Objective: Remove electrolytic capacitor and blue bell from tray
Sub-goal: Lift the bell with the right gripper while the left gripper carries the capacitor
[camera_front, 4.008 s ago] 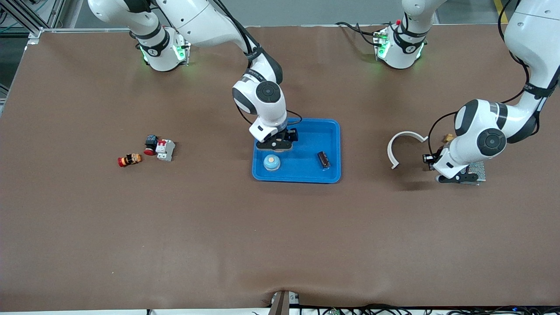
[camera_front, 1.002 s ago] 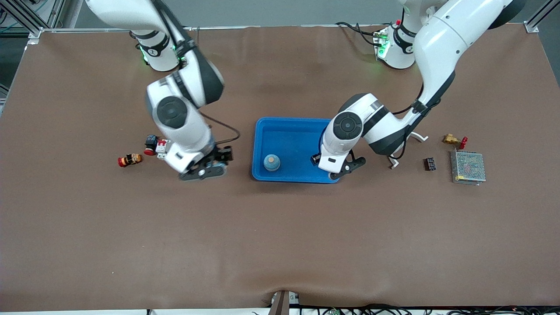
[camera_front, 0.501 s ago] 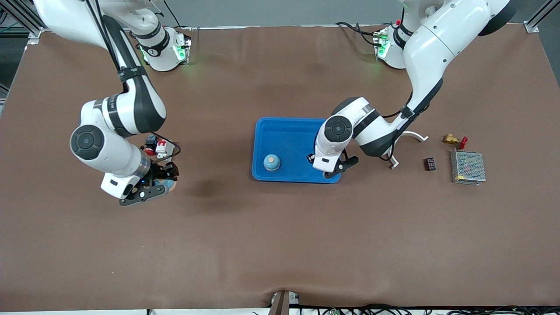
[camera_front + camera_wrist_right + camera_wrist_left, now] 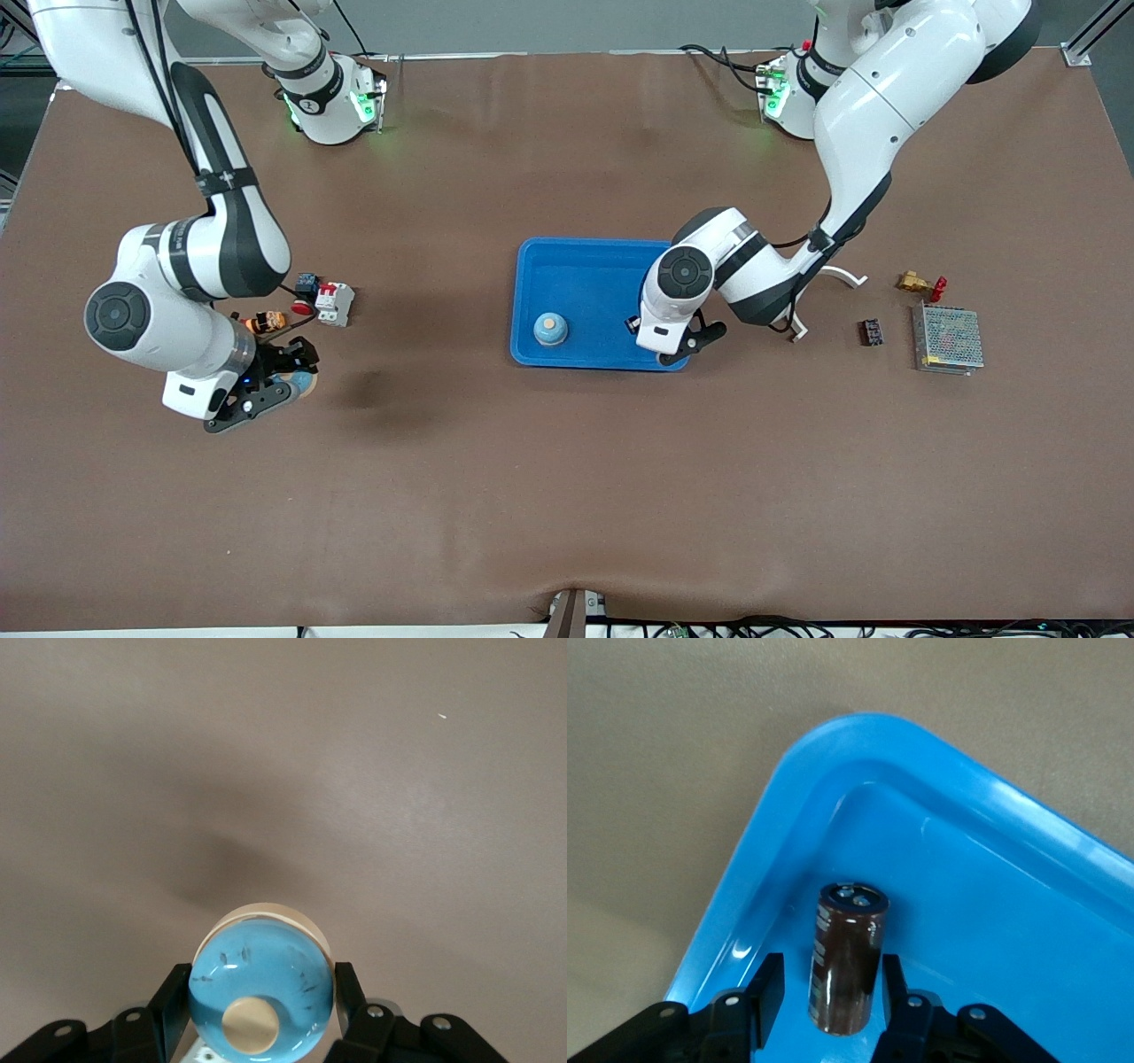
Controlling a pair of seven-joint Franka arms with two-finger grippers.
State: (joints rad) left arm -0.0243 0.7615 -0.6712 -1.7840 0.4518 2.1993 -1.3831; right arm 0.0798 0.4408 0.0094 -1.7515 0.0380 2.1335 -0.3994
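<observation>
My right gripper (image 4: 261, 979) is shut on a blue bell (image 4: 262, 988) with a cream button. It hangs over bare tabletop toward the right arm's end, where the front view shows the right gripper (image 4: 266, 392) and its bell (image 4: 301, 383). A second blue bell (image 4: 550, 330) sits in the blue tray (image 4: 585, 266). My left gripper (image 4: 664, 346) is low in that tray's corner. A dark brown capacitor (image 4: 849, 957) lies on the tray floor (image 4: 983, 904). The left gripper (image 4: 831, 970) is open around it, with a slim gap at each finger.
Near the right gripper lie a white-red breaker (image 4: 335, 303), a black-red button (image 4: 306, 288) and an orange-red piece (image 4: 266, 321). Toward the left arm's end are a white curved part (image 4: 837, 276), a brass valve (image 4: 920, 283), a small black part (image 4: 872, 332) and a mesh-covered box (image 4: 948, 337).
The right arm has swung from over the tray toward its own end of the table, carrying the bell. The left gripper has moved across from beside the white curved part into the tray.
</observation>
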